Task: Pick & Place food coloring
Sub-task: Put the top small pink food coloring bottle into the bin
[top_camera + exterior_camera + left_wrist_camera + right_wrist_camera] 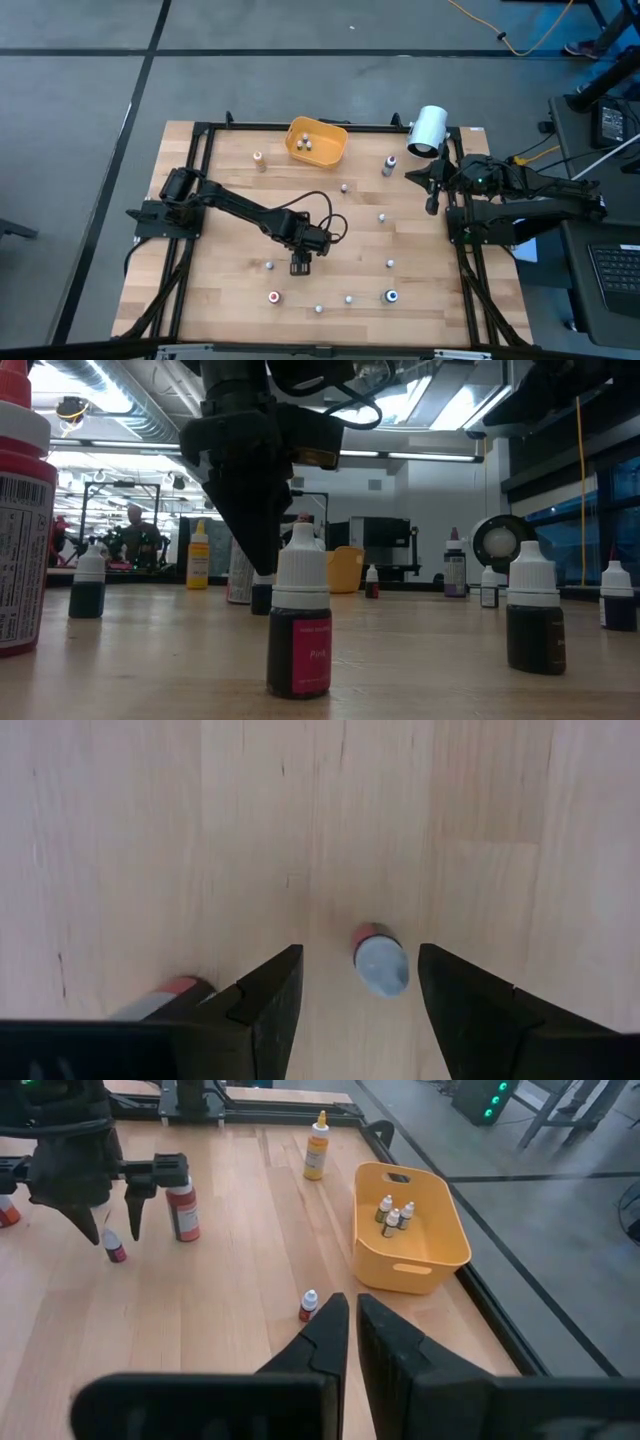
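My left gripper (302,266) hangs open over the table's middle, fingers pointing down. A tiny food coloring bottle (381,967) with a white top and reddish body stands upright on the wood between its fingertips (360,951), touching neither. The right wrist view shows the same bottle (116,1247) below that gripper (110,1230). Several more tiny bottles stand scattered, with white tops too. The orange bowl (330,152) near the far edge holds three bottles (392,1215). My right gripper (352,1330) waits shut at the table's right side.
A big white cylinder (427,130) lies at the far right corner. A taller red-capped bottle (182,1210) and a yellow one (318,1145) stand on the table. A black frame (200,135) rims the table. A pink bottle (298,625) stands close to the low camera.
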Action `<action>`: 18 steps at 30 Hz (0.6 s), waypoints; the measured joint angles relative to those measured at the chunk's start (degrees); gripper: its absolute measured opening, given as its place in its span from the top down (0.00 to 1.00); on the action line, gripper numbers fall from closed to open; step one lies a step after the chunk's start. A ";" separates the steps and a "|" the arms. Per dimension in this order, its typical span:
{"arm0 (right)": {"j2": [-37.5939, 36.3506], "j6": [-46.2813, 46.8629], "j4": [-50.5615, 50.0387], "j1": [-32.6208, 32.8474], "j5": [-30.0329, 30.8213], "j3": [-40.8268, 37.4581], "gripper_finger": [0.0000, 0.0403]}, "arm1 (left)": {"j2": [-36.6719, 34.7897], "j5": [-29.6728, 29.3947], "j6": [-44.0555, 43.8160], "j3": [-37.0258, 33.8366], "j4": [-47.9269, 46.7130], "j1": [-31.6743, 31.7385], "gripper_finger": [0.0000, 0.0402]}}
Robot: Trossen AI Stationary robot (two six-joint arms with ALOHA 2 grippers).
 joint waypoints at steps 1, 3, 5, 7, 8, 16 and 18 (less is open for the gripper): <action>0.02 -0.01 -0.12 0.02 0.00 0.00 0.93 | 0.05 -0.36 0.03 -0.01 0.00 -0.01 0.52; 0.01 0.00 -0.27 0.01 0.00 0.00 0.93 | 0.05 -0.39 0.03 -0.02 -0.03 -0.01 0.52; 0.00 -0.02 -0.50 0.02 0.00 0.00 0.93 | 0.12 -0.37 0.03 -0.15 0.10 -0.01 0.52; 0.02 -0.04 -0.51 0.01 0.00 0.00 0.93 | 0.41 -0.44 0.18 -0.22 0.39 -0.09 0.52; 0.01 -0.01 -0.53 0.01 0.00 0.00 0.93 | 0.42 -0.43 0.18 -0.23 0.23 -0.23 0.52; 0.02 0.02 -0.53 0.01 0.02 0.00 0.93 | 0.51 -0.35 -1.21 -0.39 -0.22 -0.53 0.52; 0.02 0.02 -0.53 0.02 0.01 0.00 0.93 | 0.53 -0.39 -1.40 -0.39 -0.18 -0.71 0.52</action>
